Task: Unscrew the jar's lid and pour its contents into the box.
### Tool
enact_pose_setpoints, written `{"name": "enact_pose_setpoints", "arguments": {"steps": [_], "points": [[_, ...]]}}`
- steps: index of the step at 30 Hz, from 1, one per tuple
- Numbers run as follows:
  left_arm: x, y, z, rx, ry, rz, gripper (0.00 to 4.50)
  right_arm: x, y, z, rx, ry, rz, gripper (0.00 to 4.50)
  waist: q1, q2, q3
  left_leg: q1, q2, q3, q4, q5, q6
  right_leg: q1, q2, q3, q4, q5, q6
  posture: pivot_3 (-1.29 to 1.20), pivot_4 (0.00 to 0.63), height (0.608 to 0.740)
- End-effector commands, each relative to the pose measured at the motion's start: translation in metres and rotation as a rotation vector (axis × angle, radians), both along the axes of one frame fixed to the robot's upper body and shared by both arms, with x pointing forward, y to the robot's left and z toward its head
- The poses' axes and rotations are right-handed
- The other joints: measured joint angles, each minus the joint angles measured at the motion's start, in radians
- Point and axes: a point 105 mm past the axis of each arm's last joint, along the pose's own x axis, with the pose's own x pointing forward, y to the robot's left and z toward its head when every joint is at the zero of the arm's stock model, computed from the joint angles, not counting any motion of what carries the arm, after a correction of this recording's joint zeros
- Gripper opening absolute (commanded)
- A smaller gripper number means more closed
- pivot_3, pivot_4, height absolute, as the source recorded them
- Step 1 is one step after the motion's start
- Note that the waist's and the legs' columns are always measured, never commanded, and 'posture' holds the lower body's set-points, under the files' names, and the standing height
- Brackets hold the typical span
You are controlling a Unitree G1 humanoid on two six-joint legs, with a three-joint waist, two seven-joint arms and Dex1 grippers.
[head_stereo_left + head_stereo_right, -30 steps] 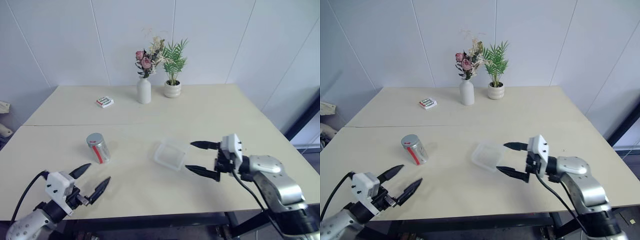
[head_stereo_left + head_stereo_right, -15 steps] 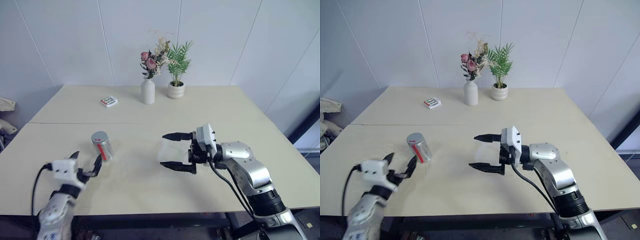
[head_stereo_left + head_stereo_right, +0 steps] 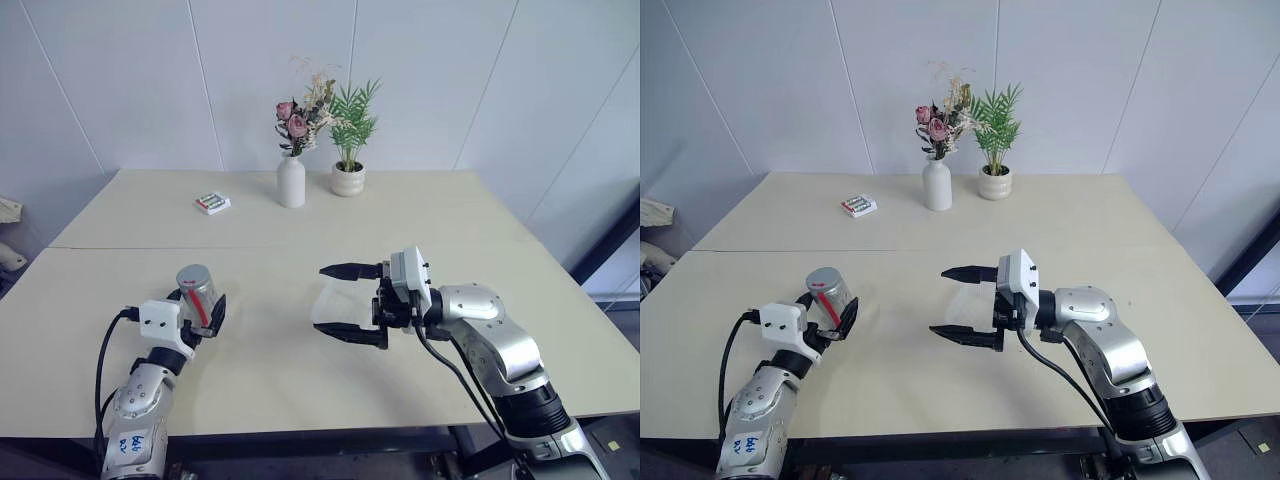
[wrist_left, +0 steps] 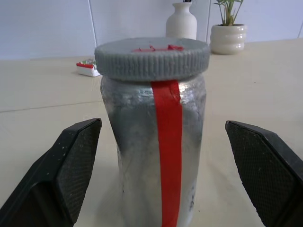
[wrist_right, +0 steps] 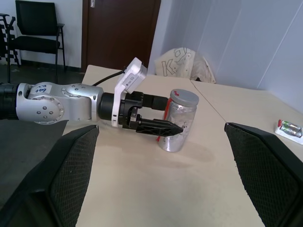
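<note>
A pale beige worktop stands against white panelled walls. The jar, lid on, stands near the left front edge, between the left gripper's released jaws. The right gripper's jaws gape above the box. No writing is readable.

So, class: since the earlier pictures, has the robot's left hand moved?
Yes. The left hand has advanced up to the jar, which now stands between its open fingers.

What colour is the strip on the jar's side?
Red, running down the jar; clearest in the left wrist view.
</note>
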Motion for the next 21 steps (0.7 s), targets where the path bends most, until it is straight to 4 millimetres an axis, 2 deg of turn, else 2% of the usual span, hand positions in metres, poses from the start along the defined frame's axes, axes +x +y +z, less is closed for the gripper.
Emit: {"name": "enact_pose_setpoints", "arguments": {"steps": [1, 9, 13, 18, 21], "points": [[0.006, -0.006, 0.008, 0.028, -0.037, -0.003, 4.47, -0.004, 0.000, 0.010, 0.031, -0.045, 0.003, 4.50, -0.001, 0.000, 0.000, 0.000, 0.000, 0.000, 0.000, 0.000, 0.000, 0.000, 0.000, 0.000, 0.000, 0.000, 0.000, 0.00, 0.150, 0.740], [0.015, -0.007, 0.008, 0.034, -0.039, 0.013, 4.47, -0.003, 0.002, 0.010, 0.041, -0.048, -0.003, 4.50, 0.000, 0.000, 0.000, 0.000, 0.000, 0.000, 0.000, 0.000, 0.000, 0.000, 0.000, 0.000, 0.000, 0.000, 0.000, 0.00, 0.150, 0.740], [0.015, -0.005, 0.004, 0.053, -0.022, 0.033, 3.61, -0.003, 0.001, 0.009, 0.045, -0.047, -0.006, 4.50, 0.000, 0.000, 0.000, 0.000, 0.000, 0.000, 0.000, 0.000, 0.000, 0.000, 0.000, 0.000, 0.000, 0.000, 0.000, 0.00, 0.150, 0.740], [0.011, -0.002, -0.003, 0.054, 0.000, 0.032, 2.06, -0.003, 0.001, 0.009, 0.054, -0.043, -0.013, 4.50, -0.001, 0.000, 0.000, 0.000, 0.000, 0.000, 0.000, 0.000, 0.000, 0.000, 0.000, 0.000, 0.000, 0.000, 0.000, 0.00, 0.150, 0.740], [0.010, -0.002, -0.004, 0.045, -0.002, 0.029, 2.04, -0.003, 0.002, 0.009, 0.056, -0.043, -0.015, 4.50, -0.001, 0.000, 0.000, 0.000, 0.000, 0.000, 0.000, 0.000, 0.000, 0.000, 0.000, 0.000, 0.000, 0.000, 0.000, 0.00, 0.150, 0.740]]}}
